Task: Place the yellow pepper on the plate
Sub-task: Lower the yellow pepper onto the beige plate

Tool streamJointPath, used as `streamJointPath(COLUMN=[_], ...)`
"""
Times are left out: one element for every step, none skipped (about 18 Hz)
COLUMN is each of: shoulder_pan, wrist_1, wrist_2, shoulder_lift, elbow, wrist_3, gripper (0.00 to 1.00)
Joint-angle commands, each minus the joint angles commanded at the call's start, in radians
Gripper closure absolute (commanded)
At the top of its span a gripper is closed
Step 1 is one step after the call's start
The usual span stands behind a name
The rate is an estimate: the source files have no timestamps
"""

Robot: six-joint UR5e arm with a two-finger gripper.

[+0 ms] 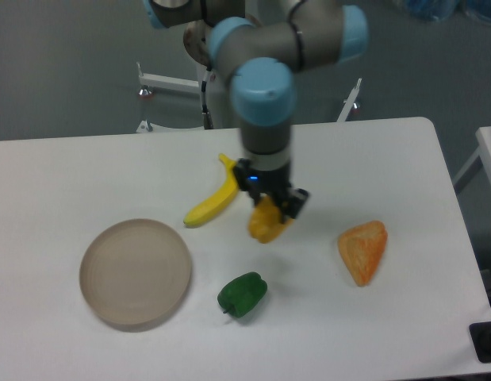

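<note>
tool (pixel 270 211) pinching the yellow pepper (pixel 265 222) above the tabletop (pixel 404 167), right of the plate (pixel 135 271). best carried left, clear of the banana (pixel 216 195), then lowered gently.

White table (pixel 86 167), grey wall (pixel 63 48)

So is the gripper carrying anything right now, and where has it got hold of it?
Yes: the gripper holds the yellow pepper, pinched at its upper part, the rest hanging below the fingers.
</note>
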Motion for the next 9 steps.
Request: streamJointPath(shoulder_pan=[-0.029, -0.045, -0.057, -0.069, -0.087, -0.101, -0.117, -0.134, -0.137], wrist_1=[0.002, 0.005, 0.006, 0.008, 0.011, 0.014, 0.014, 0.02, 0.035], wrist_2=[-0.034, -0.057, -0.081, -0.109, -0.143, -0.15, -0.151, -0.149, -0.151], shoulder_lift=[-0.003, -0.006, -0.011, -0.012, -0.03, -0.046, -0.058, -0.08, -0.093], elbow=[-0.009, -0.015, -0.017, -0.017, -0.017, -0.017, -0.015, -0.012, -0.009], wrist_3=[-0.055, -0.089, -0.12, -0.15, -0.187, -0.213, -0.235, -0.255, -0.261], gripper=[0.45, 0.45, 0.45, 0.45, 0.45, 0.45, 0.45, 0.45, 0.45])
